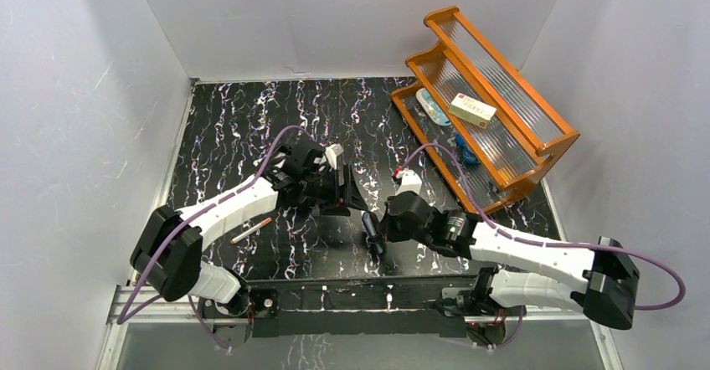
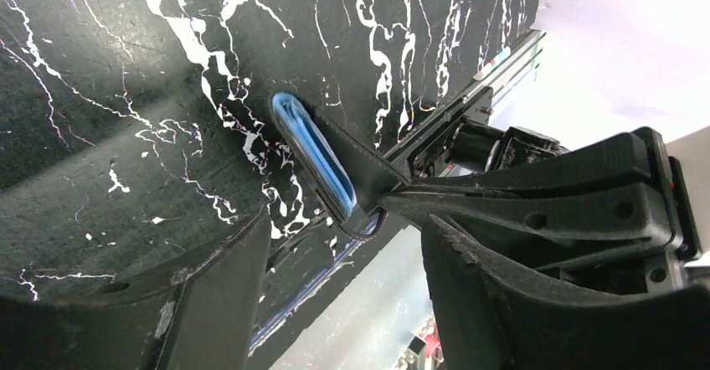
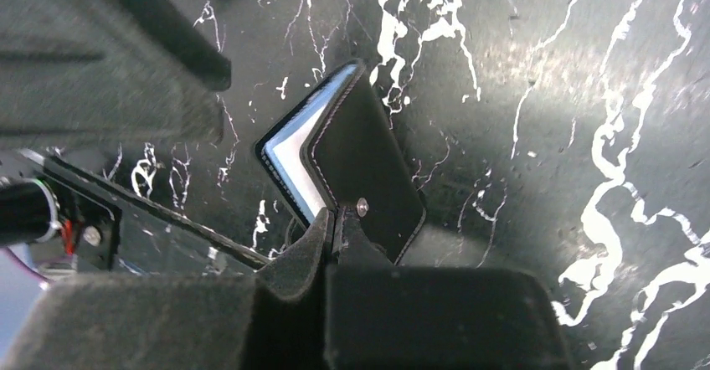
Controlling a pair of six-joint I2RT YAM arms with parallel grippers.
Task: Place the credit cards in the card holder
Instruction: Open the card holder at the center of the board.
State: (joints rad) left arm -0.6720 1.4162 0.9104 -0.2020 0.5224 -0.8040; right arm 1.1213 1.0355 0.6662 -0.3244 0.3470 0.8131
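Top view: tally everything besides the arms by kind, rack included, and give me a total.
Card holder: 1
Orange rack: 1
Cream-and-red carton: 1
Pale blue oval item: 1
Dark blue item: 1
Thin stick: 1
Total: 6

The card holder's [image 3: 360, 161] near corner was hidden between the pinched fingers of the right gripper [image 3: 335, 232]; whether any cards were lodged in its blue-lined slots could not be told.
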